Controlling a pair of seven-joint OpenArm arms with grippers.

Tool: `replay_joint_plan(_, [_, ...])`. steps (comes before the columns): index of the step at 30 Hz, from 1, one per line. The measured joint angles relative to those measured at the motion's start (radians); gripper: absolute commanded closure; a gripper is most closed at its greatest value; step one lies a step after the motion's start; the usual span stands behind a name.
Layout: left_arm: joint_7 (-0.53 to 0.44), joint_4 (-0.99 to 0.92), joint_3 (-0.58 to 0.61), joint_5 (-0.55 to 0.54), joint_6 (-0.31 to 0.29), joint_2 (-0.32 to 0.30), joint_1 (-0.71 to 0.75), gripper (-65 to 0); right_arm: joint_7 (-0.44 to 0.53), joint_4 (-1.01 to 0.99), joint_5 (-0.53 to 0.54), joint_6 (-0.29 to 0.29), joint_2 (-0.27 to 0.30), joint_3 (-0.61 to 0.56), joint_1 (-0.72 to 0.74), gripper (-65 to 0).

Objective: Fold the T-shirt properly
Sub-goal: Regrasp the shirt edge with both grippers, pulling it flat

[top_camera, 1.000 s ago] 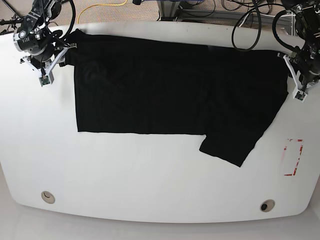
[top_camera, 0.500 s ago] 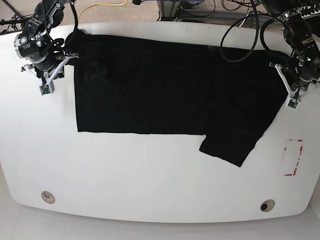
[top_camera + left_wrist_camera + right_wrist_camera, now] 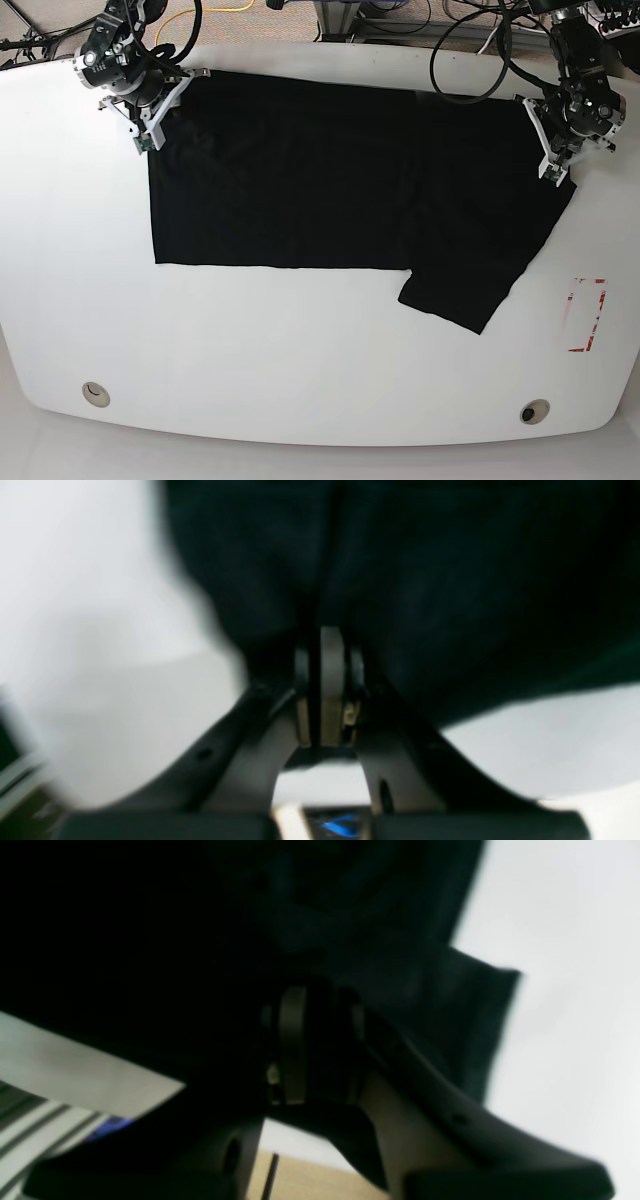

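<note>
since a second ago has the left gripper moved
Yes. In the base view the left gripper has shifted inward from the table's right edge, over the T-shirt's right part, now shut but empty.

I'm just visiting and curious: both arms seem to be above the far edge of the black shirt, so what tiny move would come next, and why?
Probably lower and open. The left end effector and right end effector look empty above the T-shirt, which lies flat on the table; they must grip that edge to fold it.

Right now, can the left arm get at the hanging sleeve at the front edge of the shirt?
Probably not directly: the left tool is shut and empty above the shirt, near its far edge. The sleeve lies uncovered on the table, but the tool must move there and open first.
</note>
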Motion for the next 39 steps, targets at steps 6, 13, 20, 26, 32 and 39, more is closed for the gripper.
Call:
replay_joint_plan(6, [-0.021, -0.045, -0.004, -0.003, 0.002, -0.015, -0.011, 0.0, 0.080, -0.082, -0.013, 0.002, 0.008, -0.002, 0.000, -10.1])
replay_joint_plan(13, [-0.039, -0.032, -0.005, -0.010, 0.010, -0.021, 0.026, 0.0, 0.119, -0.100, -0.037, 0.002, 0.010, -0.003, -0.005, -10.1])
replay_joint_plan(20, [0.068, 0.034, -0.003, -0.016, 0.003, -0.040, 0.093, -0.3, 0.097, -0.056, -0.047, 0.003, 0.032, -0.004, -0.052, -10.1])
replay_joint_plan(26, [0.091, 0.071, 0.000, -0.013, 0.001, -0.054, 0.123, -10.3, 0.068, -0.022, -0.058, 0.006, 0.029, -0.004, -0.074, -10.5])
replay_joint_plan(32, [0.099, 0.074, -0.001, -0.004, -0.001, -0.059, 0.116, -18.9, 0.065, -0.022, -0.062, 0.006, 0.029, -0.004, -0.070, -10.8])
replay_joint_plan(39, [0.156, 0.109, -0.001, -0.005, 0.000, -0.065, 0.044, -31.9, 0.040, 0.035, -0.084, 0.002, 0.032, 0.004, -0.043, -15.5])
